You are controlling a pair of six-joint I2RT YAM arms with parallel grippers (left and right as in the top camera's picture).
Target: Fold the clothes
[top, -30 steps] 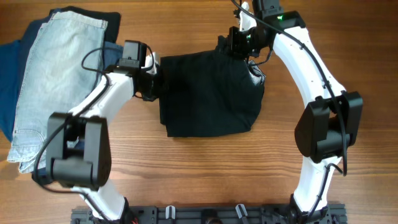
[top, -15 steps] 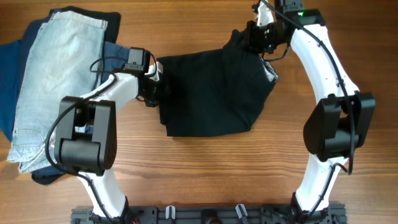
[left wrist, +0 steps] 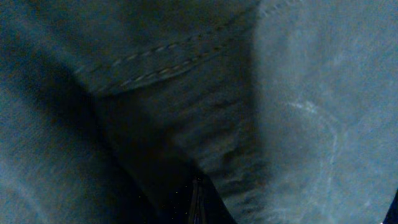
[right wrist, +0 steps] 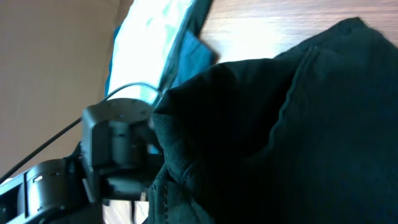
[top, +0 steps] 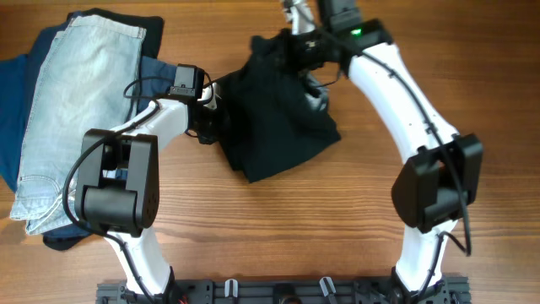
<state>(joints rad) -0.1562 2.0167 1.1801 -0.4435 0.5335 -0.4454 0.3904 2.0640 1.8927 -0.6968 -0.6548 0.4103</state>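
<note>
The black shorts (top: 274,127) lie bunched at the table's middle, their right side lifted and carried over to the left. My right gripper (top: 297,44) is shut on the shorts' far edge and holds it up; its wrist view shows black cloth (right wrist: 298,124) filling the right of the frame and hiding the fingers, with my left gripper and the light denim at the left. My left gripper (top: 211,114) is at the shorts' left edge, shut on the cloth; its wrist view shows only dark fabric with a stitched seam (left wrist: 155,62).
Light denim shorts (top: 72,110) lie on navy garments (top: 13,110) at the far left. The left arm (top: 126,160) stretches from the front toward the shorts. Bare wood lies right of and in front of the shorts.
My right gripper has swung left with the shorts' far right part, folding it over toward the left. The left gripper has stayed at the left edge.
</note>
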